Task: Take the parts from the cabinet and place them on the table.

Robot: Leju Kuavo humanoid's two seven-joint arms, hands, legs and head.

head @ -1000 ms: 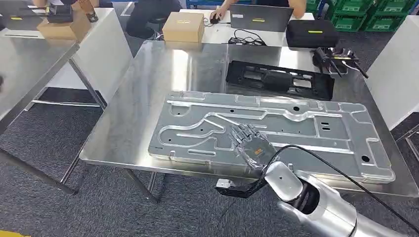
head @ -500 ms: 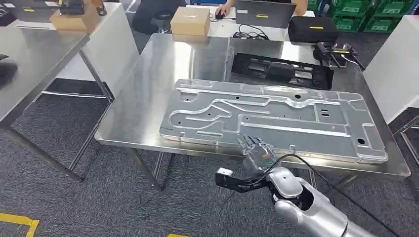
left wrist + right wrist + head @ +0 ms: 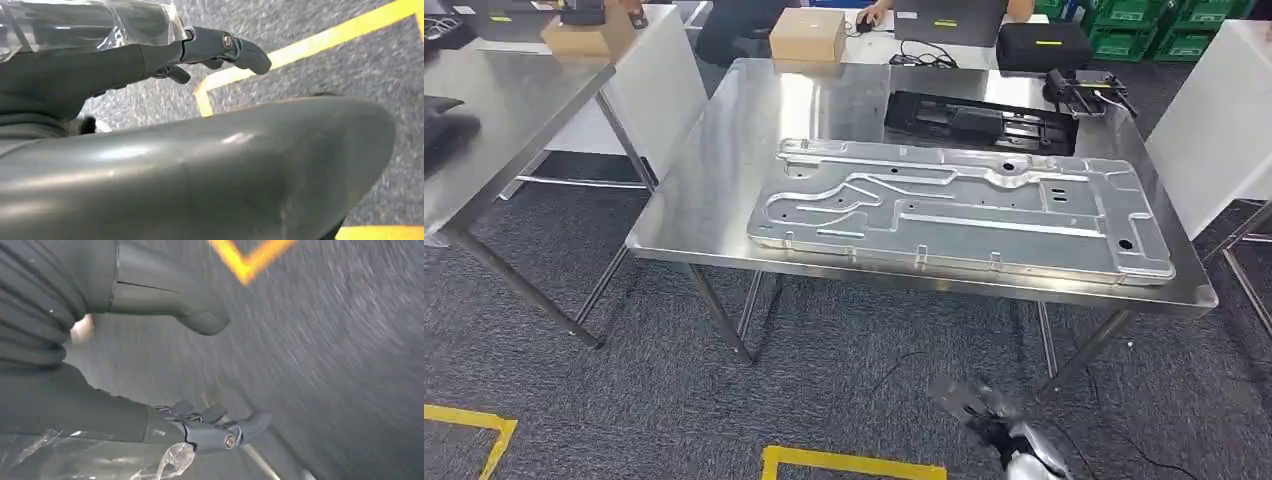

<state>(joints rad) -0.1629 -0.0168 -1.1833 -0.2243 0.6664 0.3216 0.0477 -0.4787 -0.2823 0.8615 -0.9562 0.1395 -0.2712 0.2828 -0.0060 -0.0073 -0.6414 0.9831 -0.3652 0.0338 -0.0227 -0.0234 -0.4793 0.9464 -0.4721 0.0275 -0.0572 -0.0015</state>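
The right hand (image 3: pixel 1014 440) hangs low over the carpet, fingers (image 3: pixel 220 427) loosely apart and holding nothing; the left hand (image 3: pixel 220 47) likewise. Well ahead of those fingers the large metal part (image 3: pixel 954 205) lies flat on the table (image 3: pixel 724 150). Placement looks done; next calls for returning to the cabinet. A second ago the right hand rested on the part.

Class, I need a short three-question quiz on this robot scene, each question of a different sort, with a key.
1. True or false: the silver panel lies flat on the steel table.
2. What lies just beyond the silver panel? A) black panel B) red bucket C) glass jar
3. Fill in: the right hand holds ____.

Key: 1 true; 2 A; 3 nothing. It hangs over the carpet, fingers apart.
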